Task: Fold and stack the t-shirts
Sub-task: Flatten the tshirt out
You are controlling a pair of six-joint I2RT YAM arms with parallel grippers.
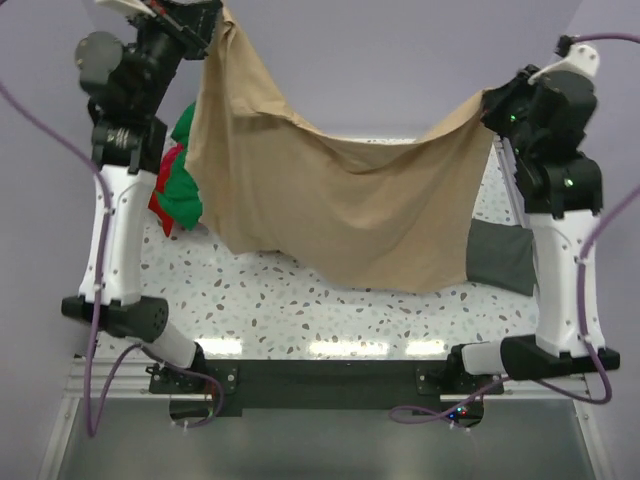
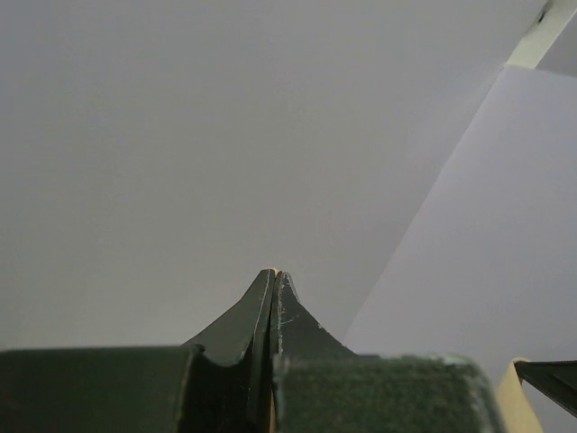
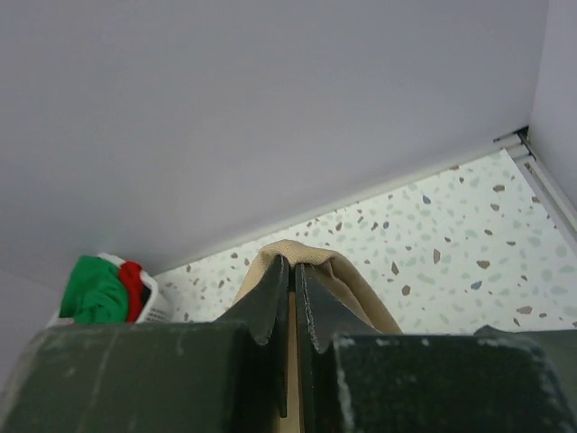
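A tan t-shirt hangs spread in the air between both arms, sagging in the middle above the speckled table. My left gripper is raised high at the top left, shut on one corner of it; only a sliver of tan shows at its tips. Lower at the right, my right gripper is shut on the other corner, and tan cloth bulges over its fingertips. A folded dark grey t-shirt lies on the table by the right arm. Green and red t-shirts sit bunched at the left.
A white basket at the far left holds the green and red cloth. Grey walls close the back and right of the table, with a metal rail along the right edge. Both arm bases stand at the near edge.
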